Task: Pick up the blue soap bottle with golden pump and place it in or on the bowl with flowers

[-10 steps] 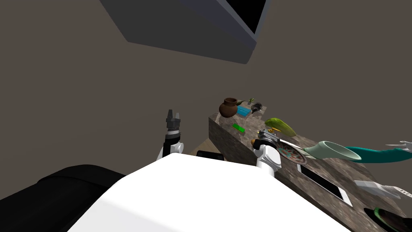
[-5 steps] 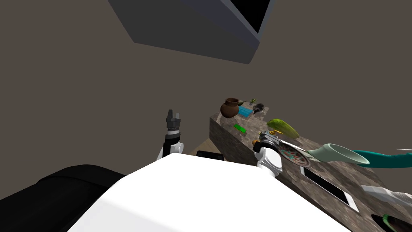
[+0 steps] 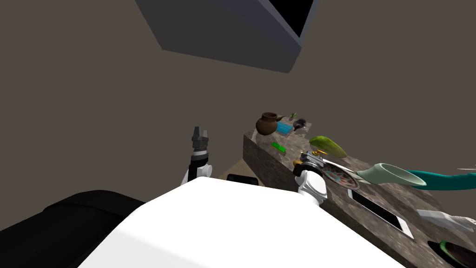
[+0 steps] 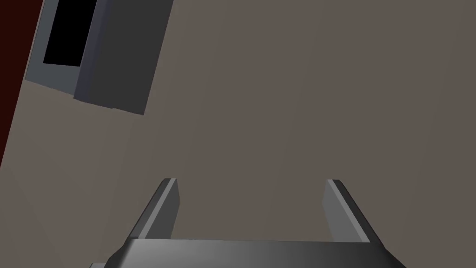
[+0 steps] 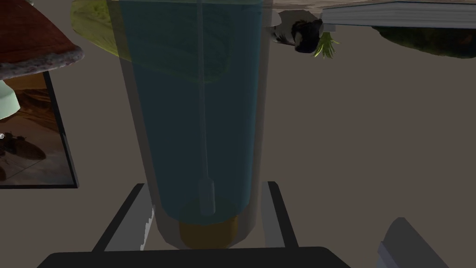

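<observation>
Counter (image 3: pixel 301 142): mottled stone, running from frame middle to lower right.
Change: the whole head view has slid slightly right, my own camera move; both arms sit where they were.
Blue bottle (image 5: pixel 195 116): one, translucent, gold pump (image 5: pixel 208 235) nearest the gripper body, centre of the right wrist view.
Right gripper (image 5: pixel 205 185): fingers pinch the bottle's sides, just left of the patterned bowl (image 3: pixel 338 177).
Left gripper (image 4: pixel 251 180): jaws spread, left of the counter.
Counts: one patterned bowl, one brown pot (image 3: pixel 266 124), one green block (image 3: pixel 279 147).
</observation>
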